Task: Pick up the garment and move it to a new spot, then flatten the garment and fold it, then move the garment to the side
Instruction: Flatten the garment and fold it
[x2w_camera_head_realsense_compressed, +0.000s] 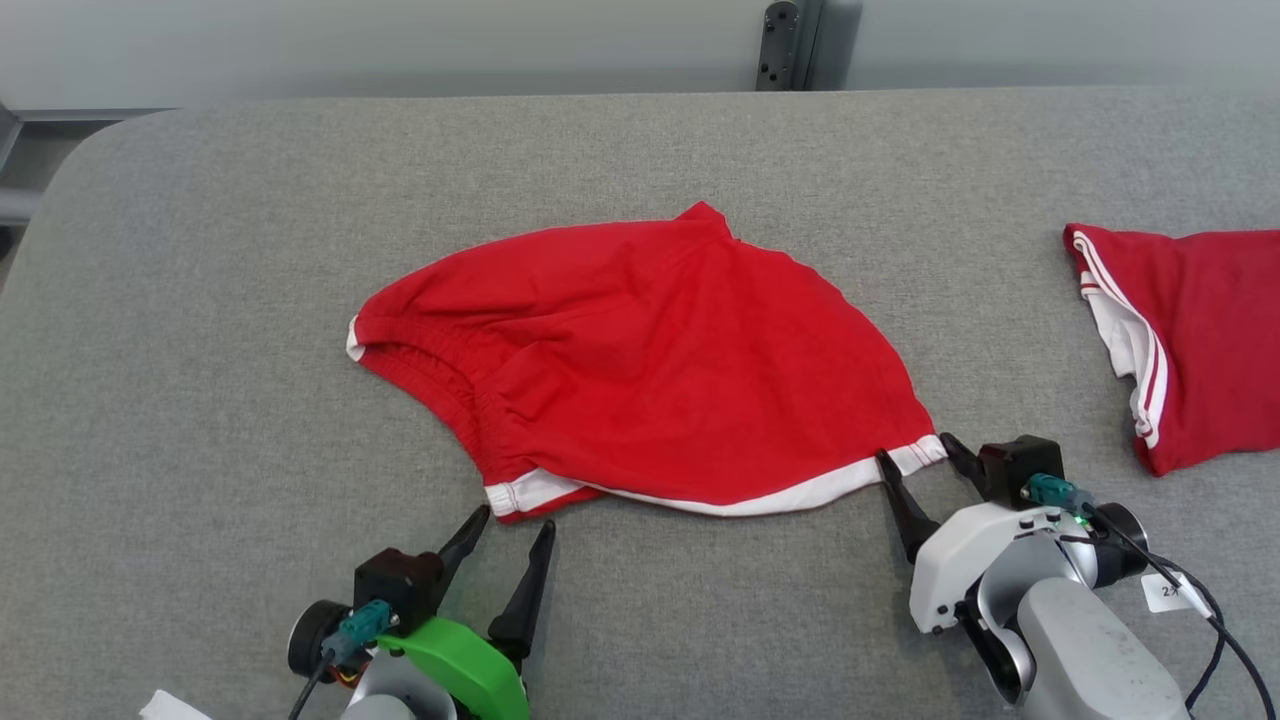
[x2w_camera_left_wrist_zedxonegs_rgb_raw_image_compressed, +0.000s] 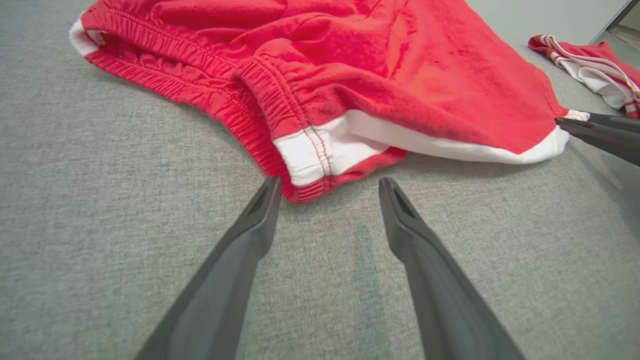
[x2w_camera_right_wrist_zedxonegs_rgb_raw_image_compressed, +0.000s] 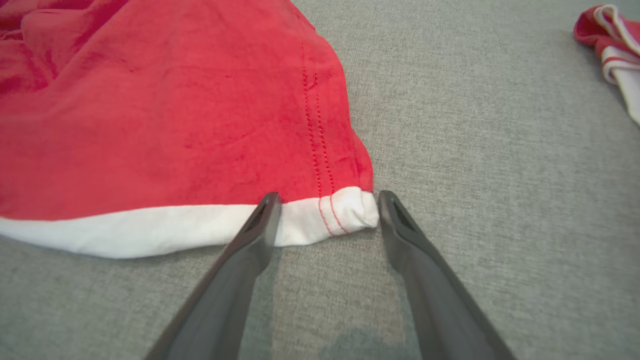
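1. Head view: the garment (x2w_camera_head_realsense_compressed: 650, 360), a pair of red shorts with a white hem (x2w_camera_head_realsense_compressed: 800, 495), lay spread in the middle of the grey table (x2w_camera_head_realsense_compressed: 200, 250). Its gathered waistband (x2w_camera_head_realsense_compressed: 430, 365) was turned toward 9 o'clock.
2. The left gripper (x2w_camera_head_realsense_compressed: 513, 520) sat at about 7 o'clock of the garment, jaws wide apart and holding nothing, with its tips just short of the near-left corner.
3. The right gripper (x2w_camera_head_realsense_compressed: 912, 447) stood at the 4 o'clock corner, jaws spread, one finger on either side of the hem's end.
4. A second red garment (x2w_camera_head_realsense_compressed: 1200, 340) lay well apart at 3 o'clock, by the table's edge.
5. Left wrist view: both fingers pointed to 12 o'clock, parted, with the white-banded corner below the waistband just beyond the tips. The other arm's fingers came in at 3 o'clock and met the far hem corner.
6. Right wrist view: the parted fingers bracketed the hem corner. The left tip overlapped the white band and the right tip was just beside its end; the cloth was not pinched.
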